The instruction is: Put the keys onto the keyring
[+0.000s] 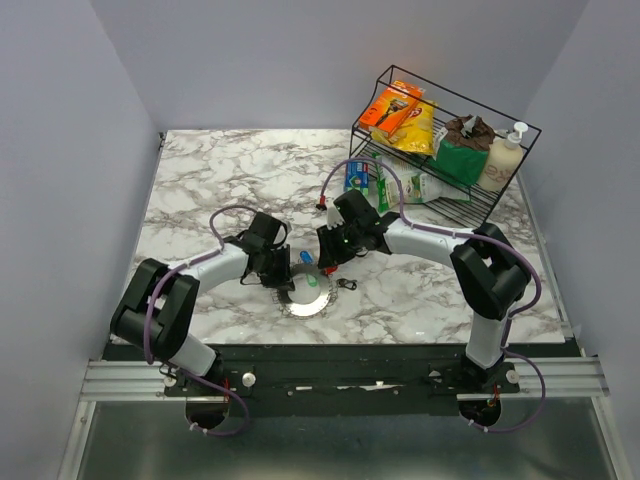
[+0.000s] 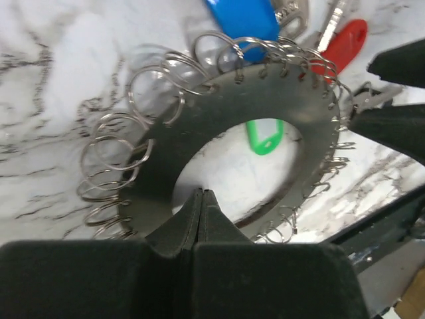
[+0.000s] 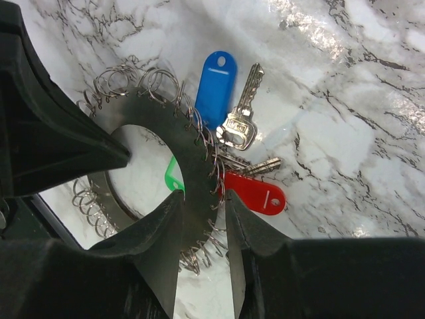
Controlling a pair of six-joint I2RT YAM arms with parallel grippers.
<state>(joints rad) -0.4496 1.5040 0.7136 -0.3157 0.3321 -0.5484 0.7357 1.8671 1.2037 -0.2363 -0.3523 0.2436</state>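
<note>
Hold keyring (image 2: 219, 113) steady on the table (image 1: 200, 180) with left gripper (image 2: 201, 196), pinched shut on its inner edge. With right gripper (image 3: 202, 199) partly open, empty, astride the rim — nip one small loop only, nearest the keys (image 3: 239, 126) just beside.

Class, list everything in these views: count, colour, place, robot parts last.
keyring: one, silver disc rimmed with wire rings, table centre
key tags: three, blue, red, green, by keyring
keys: three, silver, beside the tags
wire rack: one, black, back right
orange box, yellow bag, green bag, white pump bottle: one each, in rack
table: one, white marble
left gripper: black, shut on keyring's inner edge
right gripper: black, open, astride keyring's band
</note>
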